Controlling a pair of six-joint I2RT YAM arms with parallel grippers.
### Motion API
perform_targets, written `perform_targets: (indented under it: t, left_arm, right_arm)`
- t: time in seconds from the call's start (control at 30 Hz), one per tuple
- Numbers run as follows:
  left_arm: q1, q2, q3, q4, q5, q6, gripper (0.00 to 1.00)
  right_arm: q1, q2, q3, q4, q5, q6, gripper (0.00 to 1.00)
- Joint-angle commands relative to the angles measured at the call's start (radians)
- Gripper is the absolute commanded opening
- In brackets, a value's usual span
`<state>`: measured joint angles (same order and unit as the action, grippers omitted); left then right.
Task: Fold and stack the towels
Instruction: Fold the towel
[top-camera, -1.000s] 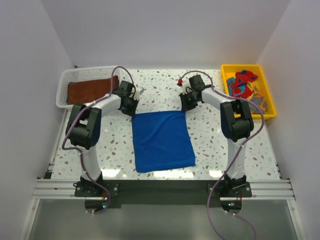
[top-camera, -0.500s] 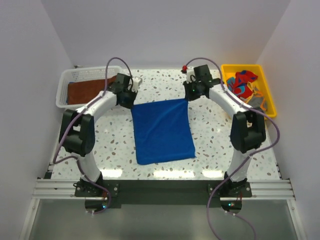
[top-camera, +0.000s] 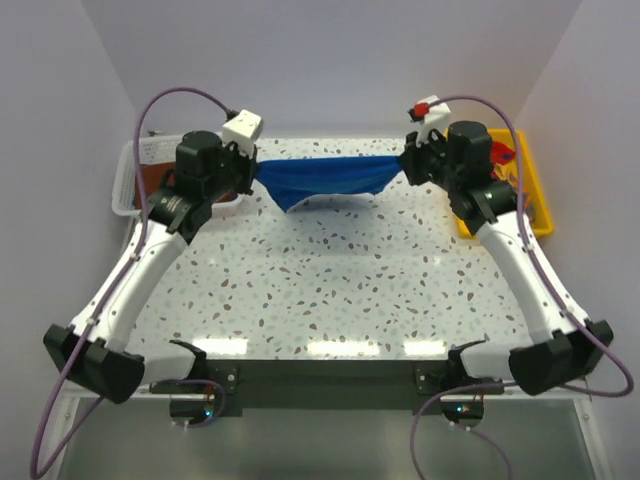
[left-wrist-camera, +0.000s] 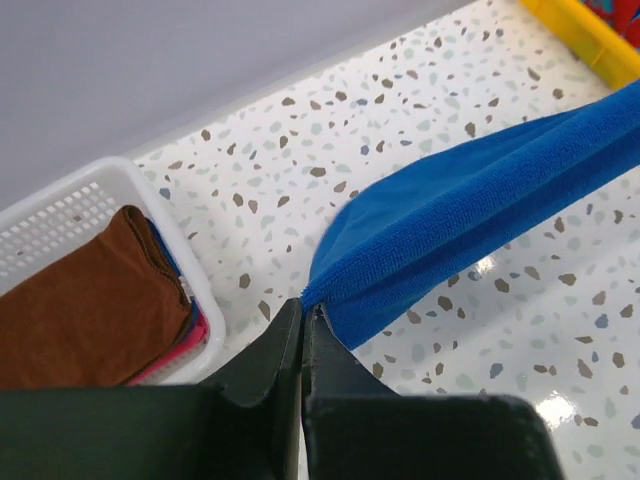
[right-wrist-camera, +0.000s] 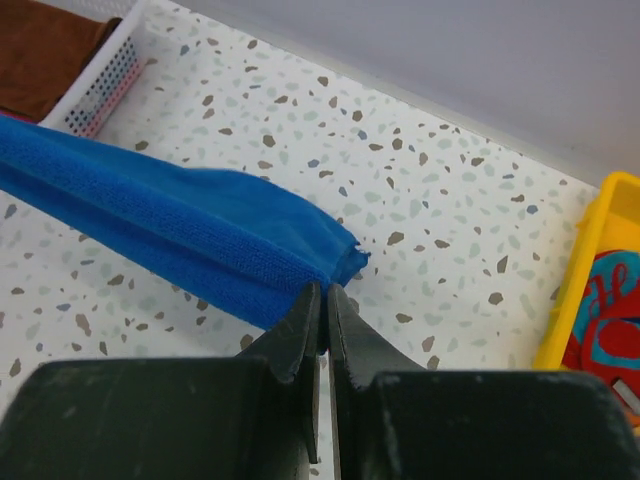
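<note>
Above the speckled surface (top-camera: 330, 280), we hold the blue towel (top-camera: 325, 178) stretched in the air, left end effector (left-wrist-camera: 303, 306) and right end effector (right-wrist-camera: 325, 290) each pinching a corner

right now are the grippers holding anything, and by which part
Both hold the blue towel: the left gripper pinches one corner, the right gripper another, with the cloth slung between them.

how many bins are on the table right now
2. A white basket at the far left corner, holding a brown towel, and a yellow tray at the far right corner, holding red and blue cloth. Nothing suggests a hidden third.
</note>
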<state>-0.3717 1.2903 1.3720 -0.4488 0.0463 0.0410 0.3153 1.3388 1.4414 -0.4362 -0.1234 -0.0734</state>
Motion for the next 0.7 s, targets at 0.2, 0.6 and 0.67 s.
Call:
perform_targets:
  t: [0.2, 0.6, 0.67]
  left_arm:
    - [-0.036, -0.286, -0.062, 0.001, 0.013, -0.023, 0.0]
    - [-0.01, 0.044, -0.056, -0.016, 0.006, -0.067, 0.0]
    - [0.02, 0.172, -0.021, -0.004, 0.01, -0.081, 0.0]
  right_arm:
    - [-0.001, -0.314, -0.114, -0.021, -0.07, 0.007, 0.0]
    - [-0.005, -0.126, -0.121, 0.024, 0.025, 0.066, 0.0]
    - [-0.004, -0.021, -0.098, 0.046, 0.048, 0.067, 0.0]
